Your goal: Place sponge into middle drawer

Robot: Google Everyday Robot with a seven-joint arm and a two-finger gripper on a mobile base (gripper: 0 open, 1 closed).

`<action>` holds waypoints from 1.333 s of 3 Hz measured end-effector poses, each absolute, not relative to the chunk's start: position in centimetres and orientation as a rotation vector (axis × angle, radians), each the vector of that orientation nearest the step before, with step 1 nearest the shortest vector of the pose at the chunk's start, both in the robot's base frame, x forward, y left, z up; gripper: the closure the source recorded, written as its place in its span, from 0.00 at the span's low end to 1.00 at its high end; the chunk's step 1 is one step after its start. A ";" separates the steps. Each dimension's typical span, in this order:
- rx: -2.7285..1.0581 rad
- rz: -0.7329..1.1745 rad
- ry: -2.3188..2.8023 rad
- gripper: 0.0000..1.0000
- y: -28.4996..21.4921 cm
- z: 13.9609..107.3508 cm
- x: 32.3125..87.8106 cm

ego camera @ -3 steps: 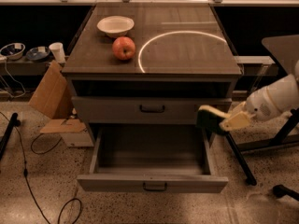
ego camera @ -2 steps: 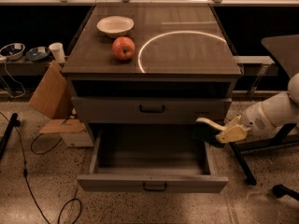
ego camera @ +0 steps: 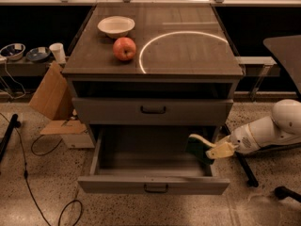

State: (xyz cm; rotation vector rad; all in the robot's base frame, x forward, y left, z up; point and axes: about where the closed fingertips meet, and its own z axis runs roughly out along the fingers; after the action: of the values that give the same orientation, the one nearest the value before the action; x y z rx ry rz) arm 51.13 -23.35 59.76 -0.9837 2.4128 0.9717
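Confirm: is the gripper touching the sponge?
Touching. The camera view shows the gripper closed on the sponge, holding it over the right side of the open middle drawer.

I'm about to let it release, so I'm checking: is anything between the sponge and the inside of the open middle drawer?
Nothing visible is in the way. The gripper, jaws shut on the sponge, holds it at the right end of the open middle drawer, with only open space beneath it.
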 end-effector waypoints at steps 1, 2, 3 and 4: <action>-0.896 1.048 2.460 1.00 -22.3 57.0 51.8; -0.805 1.114 2.547 1.00 -21.2 54.0 52.8; -0.756 1.138 2.594 1.00 -20.8 52.4 53.3; -0.685 1.124 2.636 1.00 -21.0 51.2 54.2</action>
State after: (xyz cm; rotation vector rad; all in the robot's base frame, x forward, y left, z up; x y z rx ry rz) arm 54.19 -20.96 51.18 -0.6850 2.6362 1.1236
